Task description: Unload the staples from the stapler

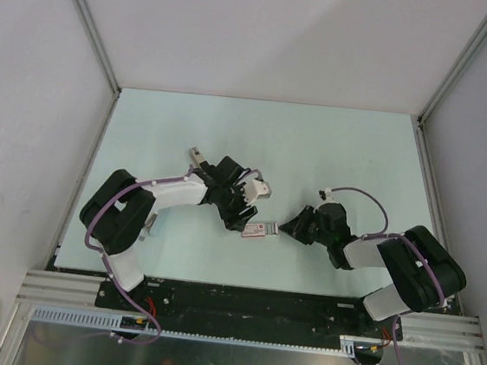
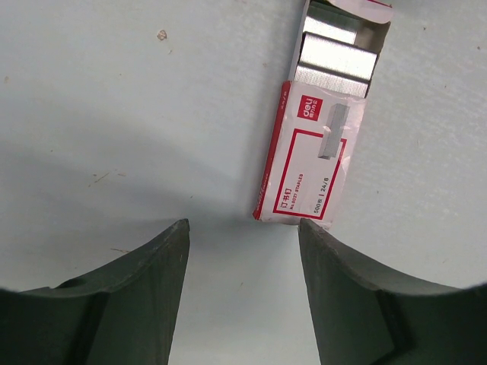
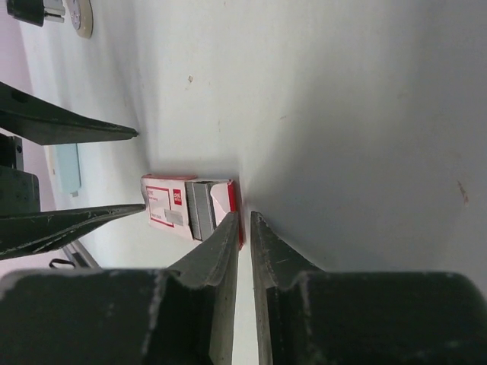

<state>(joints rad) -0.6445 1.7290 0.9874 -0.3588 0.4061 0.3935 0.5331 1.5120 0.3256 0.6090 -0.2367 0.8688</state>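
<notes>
Pinching the red end flap of the staple box (image 3: pixel 171 205), the right jaws sit nearly closed; the left jaws gape, holding nothing.

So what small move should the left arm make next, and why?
Probably ease forward and close on the staple box. The left gripper has its jaws open just short of the box's closed end, while the right gripper seems to pinch the open flap.
</notes>
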